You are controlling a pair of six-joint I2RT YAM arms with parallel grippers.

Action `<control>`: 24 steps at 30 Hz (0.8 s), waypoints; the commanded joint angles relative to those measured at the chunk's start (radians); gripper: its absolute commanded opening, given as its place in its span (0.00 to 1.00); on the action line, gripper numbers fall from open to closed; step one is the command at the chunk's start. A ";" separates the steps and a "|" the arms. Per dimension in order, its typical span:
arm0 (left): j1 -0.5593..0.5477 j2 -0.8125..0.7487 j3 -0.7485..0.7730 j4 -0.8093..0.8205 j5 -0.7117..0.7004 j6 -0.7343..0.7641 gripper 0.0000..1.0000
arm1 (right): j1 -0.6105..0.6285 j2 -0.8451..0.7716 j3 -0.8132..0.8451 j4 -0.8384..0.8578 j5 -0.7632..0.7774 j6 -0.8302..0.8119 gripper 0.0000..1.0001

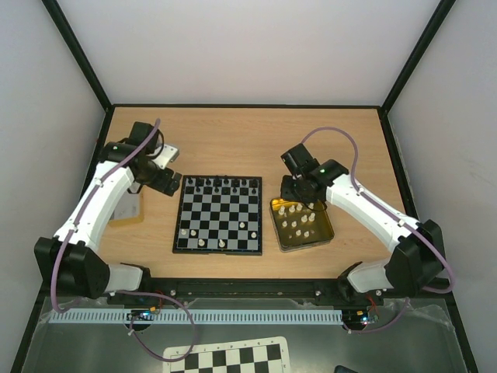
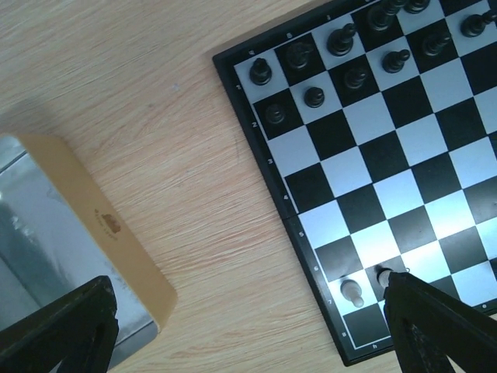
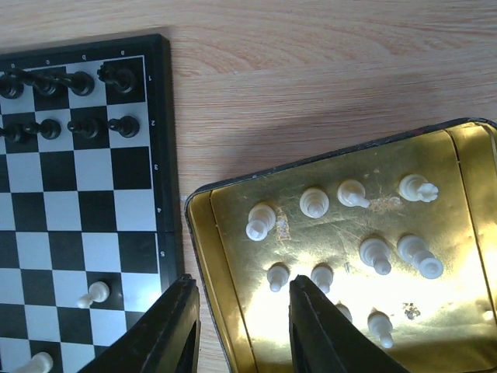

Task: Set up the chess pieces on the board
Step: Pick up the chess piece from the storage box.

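Wooden tabletop (image 1: pixel 233 132) carries the board (image 1: pixel 218 214), with black pieces (image 1: pixel 225 185) on its far ranks. Most white pieces (image 3: pixel 314 203) stand in the gold tin (image 1: pixel 332 229): light, rigid, smooth, easily toppled; pinch at the stem. Fingers of the left gripper (image 2: pixel 245 284) are spread wide and empty; the right gripper (image 3: pixel 242 284) is partly spread high above the tin, holding nothing visible. Piece types are too small to identify in the top view

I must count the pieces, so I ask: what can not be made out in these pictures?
Top view: the kinds of chess pieces on the board are too small to tell; the right gripper covers a corner of the gold tin.
Left wrist view: a finger of the left gripper half hides one piece.
Right wrist view: the picture's edges cut off the tin and the board.
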State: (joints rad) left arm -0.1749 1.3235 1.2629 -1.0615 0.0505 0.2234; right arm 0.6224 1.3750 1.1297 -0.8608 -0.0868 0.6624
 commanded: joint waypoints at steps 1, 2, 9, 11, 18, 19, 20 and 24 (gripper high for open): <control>-0.034 0.027 0.025 0.007 -0.018 -0.016 0.94 | 0.005 -0.031 -0.013 0.047 0.014 0.082 0.31; -0.037 0.032 0.035 0.008 -0.018 -0.018 0.94 | 0.005 -0.036 -0.023 0.057 0.011 0.093 0.31; -0.047 0.048 0.076 0.017 -0.078 -0.022 0.94 | 0.005 -0.005 -0.009 0.047 0.056 0.077 0.32; -0.047 0.041 0.081 0.018 -0.093 -0.025 0.94 | 0.005 0.011 0.003 0.041 0.062 0.060 0.35; -0.034 0.000 0.024 0.043 -0.121 -0.036 0.94 | 0.005 0.100 0.022 0.026 0.036 0.021 0.42; -0.030 0.001 0.023 0.044 -0.121 -0.037 0.94 | 0.005 0.110 0.018 0.030 0.035 0.021 0.42; -0.029 0.002 0.025 0.044 -0.119 -0.039 0.94 | 0.005 0.120 0.012 0.035 0.036 0.022 0.42; -0.025 0.012 0.043 0.044 -0.117 -0.035 0.94 | 0.003 0.153 -0.002 0.055 0.017 0.028 0.41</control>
State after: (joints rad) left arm -0.2077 1.3437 1.2991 -1.0214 -0.0536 0.1944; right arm 0.6224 1.5059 1.1309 -0.8177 -0.0715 0.6971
